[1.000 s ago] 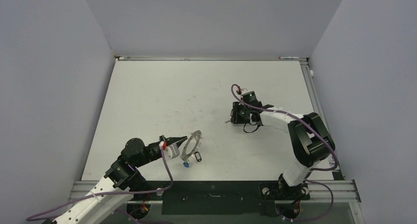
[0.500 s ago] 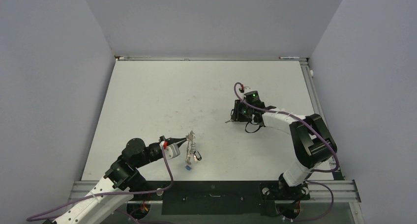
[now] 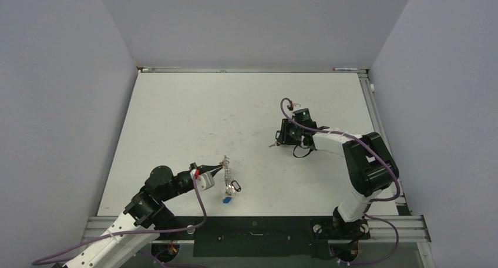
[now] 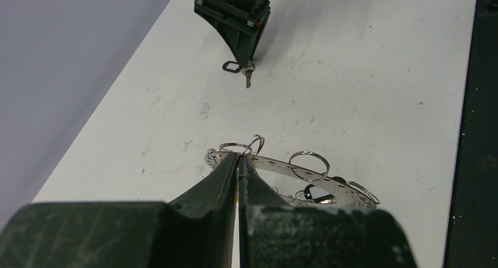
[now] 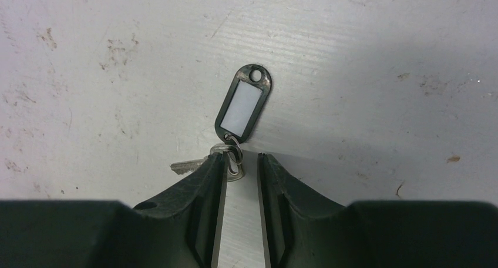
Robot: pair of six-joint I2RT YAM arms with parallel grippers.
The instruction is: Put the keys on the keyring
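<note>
Pinching the large flat silvery metal keyring by its rim, left gripper is clamped tight near the front of the white table; right gripper, jaws slightly parted, sits at the black-tagged silver key.

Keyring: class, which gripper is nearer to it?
Left. The left gripper is shut on the keyring; the right gripper is far off, at a black-tagged key.

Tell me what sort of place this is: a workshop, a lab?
Probably a robotics lab test cell: a white table boxed in by plain grey panels, a cabled left arm and right arm bolted to a rail at its near edge, with a keyring and a tagged key as props.
</note>
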